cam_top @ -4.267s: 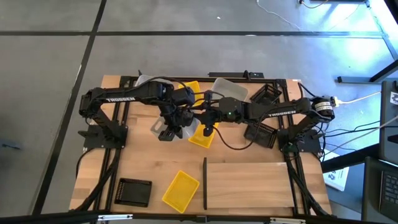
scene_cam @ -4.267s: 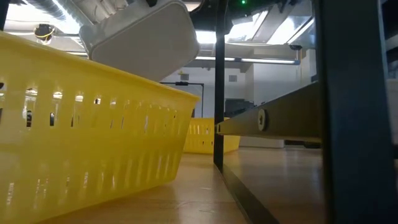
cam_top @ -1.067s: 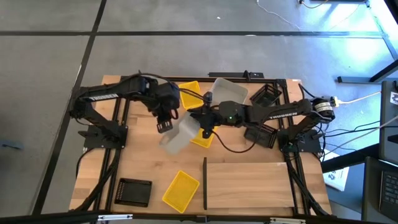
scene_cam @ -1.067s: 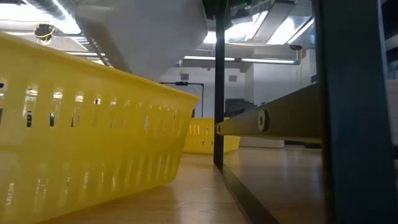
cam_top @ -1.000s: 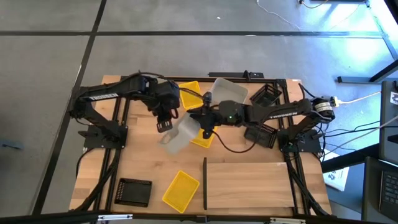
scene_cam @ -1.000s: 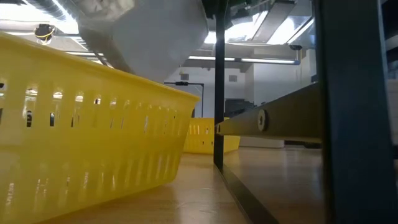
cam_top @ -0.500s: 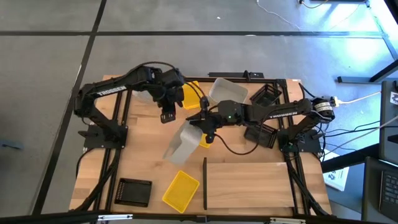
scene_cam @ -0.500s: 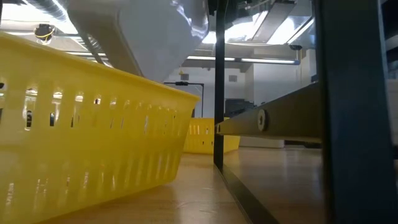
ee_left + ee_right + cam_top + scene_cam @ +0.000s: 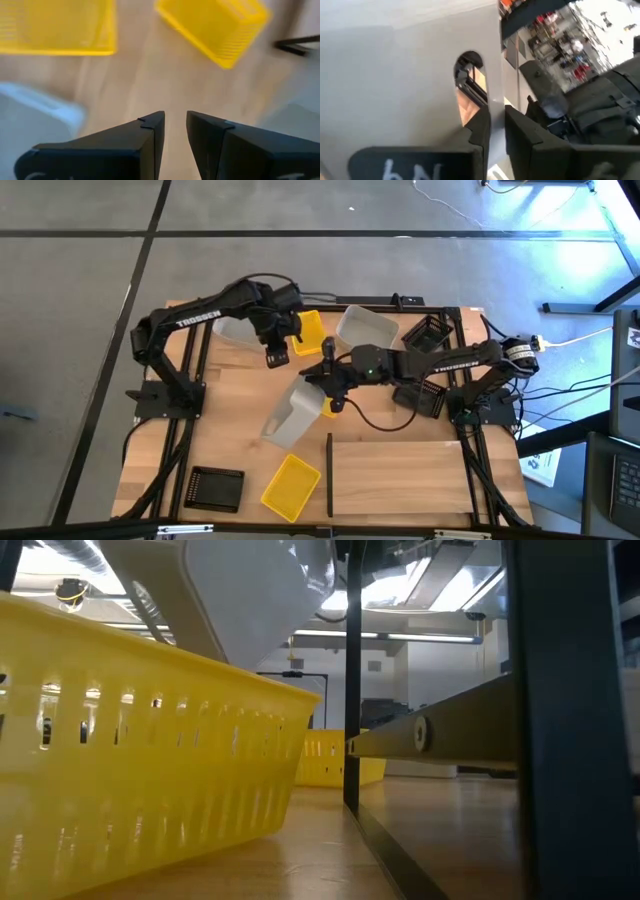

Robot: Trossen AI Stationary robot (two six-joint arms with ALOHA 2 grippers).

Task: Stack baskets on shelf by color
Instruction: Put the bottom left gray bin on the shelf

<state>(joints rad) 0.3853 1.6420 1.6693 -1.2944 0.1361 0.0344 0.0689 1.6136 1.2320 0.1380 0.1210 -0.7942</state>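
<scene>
The right gripper (image 9: 327, 378) has its fingers clamped on the rim of a translucent grey-white basket (image 9: 290, 416), holding it tilted above the counter (image 9: 235, 442) near the shelf (image 9: 400, 475) and its dark divider (image 9: 329, 473). The left gripper (image 9: 275, 358) hangs near the back yellow basket (image 9: 308, 332), its fingers slightly apart and empty

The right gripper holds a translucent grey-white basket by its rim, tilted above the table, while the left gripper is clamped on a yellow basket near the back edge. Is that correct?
Not quite. The left gripper holds nothing: the left wrist view shows its fingers apart over bare wood, with nothing between them. The rest stands: the high view shows the right gripper gripping the tilted grey-white basket by its rim.
</scene>
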